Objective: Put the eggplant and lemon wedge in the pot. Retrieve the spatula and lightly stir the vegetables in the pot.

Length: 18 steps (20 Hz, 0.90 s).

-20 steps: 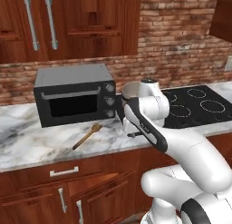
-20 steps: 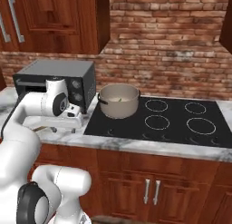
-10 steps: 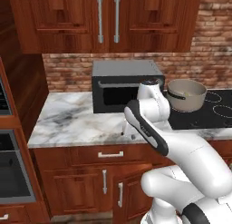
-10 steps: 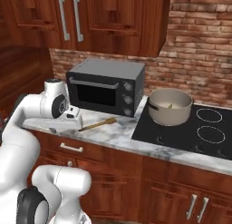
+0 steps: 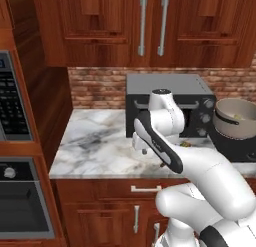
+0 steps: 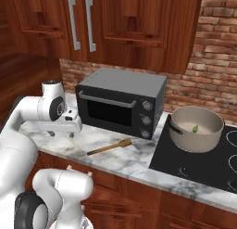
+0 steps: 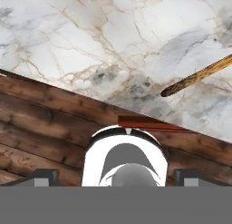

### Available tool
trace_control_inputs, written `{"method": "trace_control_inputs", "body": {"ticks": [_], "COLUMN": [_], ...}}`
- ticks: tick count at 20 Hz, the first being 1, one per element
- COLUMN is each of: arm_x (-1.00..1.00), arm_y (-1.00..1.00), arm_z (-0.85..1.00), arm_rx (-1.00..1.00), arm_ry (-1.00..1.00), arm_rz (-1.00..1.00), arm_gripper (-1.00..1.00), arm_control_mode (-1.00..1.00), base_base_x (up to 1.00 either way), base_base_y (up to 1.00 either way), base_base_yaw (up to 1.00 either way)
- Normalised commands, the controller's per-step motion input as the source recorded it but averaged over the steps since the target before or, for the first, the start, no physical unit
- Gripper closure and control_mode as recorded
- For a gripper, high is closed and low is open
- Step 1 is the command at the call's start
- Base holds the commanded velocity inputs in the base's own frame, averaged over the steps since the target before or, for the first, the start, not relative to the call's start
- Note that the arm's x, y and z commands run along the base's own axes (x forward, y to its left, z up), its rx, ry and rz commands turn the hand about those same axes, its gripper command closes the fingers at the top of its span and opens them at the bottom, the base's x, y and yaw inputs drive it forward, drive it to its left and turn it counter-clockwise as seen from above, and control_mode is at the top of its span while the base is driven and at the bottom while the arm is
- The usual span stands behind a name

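left base: arm hides most of spatula (image 5: 186,145); pot (image 5: 235,119) at 3 o'clock, contents hard to make out | right base: gripper (image 6: 61,132) spread, empty; spatula (image 6: 110,147) on counter (image 6: 139,161) at its 4 o'clock; lemon wedge (image 6: 195,128) in pot (image 6: 196,129) | hand: spatula (image 7: 198,76) handle cut off at 2 o'clock, fingertips (image 7: 44,177) wide apart

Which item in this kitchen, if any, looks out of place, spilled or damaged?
Nothing stands out. The spatula lies flat on the counter before the toaster oven, the pot sits upright on the cooktop with a small green piece inside, and nothing looks spilled or broken.
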Motion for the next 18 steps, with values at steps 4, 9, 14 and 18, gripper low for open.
{"method": "trace_control_inputs", "body": {"ticks": [4, 9, 14, 18], "arm_x": [0.00, 0.00, 0.00, 0.00], "arm_y": [0.00, 0.00, 0.00, 0.00], "arm_z": [0.00, 0.00, 0.00, 0.00], "arm_rx": [0.00, 0.00, 0.00, 0.00], "arm_ry": [0.00, 0.00, 0.00, 0.00], "arm_rz": [0.00, 0.00, 0.00, 0.00], "arm_gripper": [-1.00, -1.00, -1.00, -1.00], "arm_control_mode": [1.00, 1.00, 1.00, 1.00], "base_base_x": [0.78, 0.61, 0.36, 0.54], "base_base_y": [0.00, 0.06, 0.10, 0.70], "base_base_yaw": [0.02, 0.00, -0.12, -0.29]}}
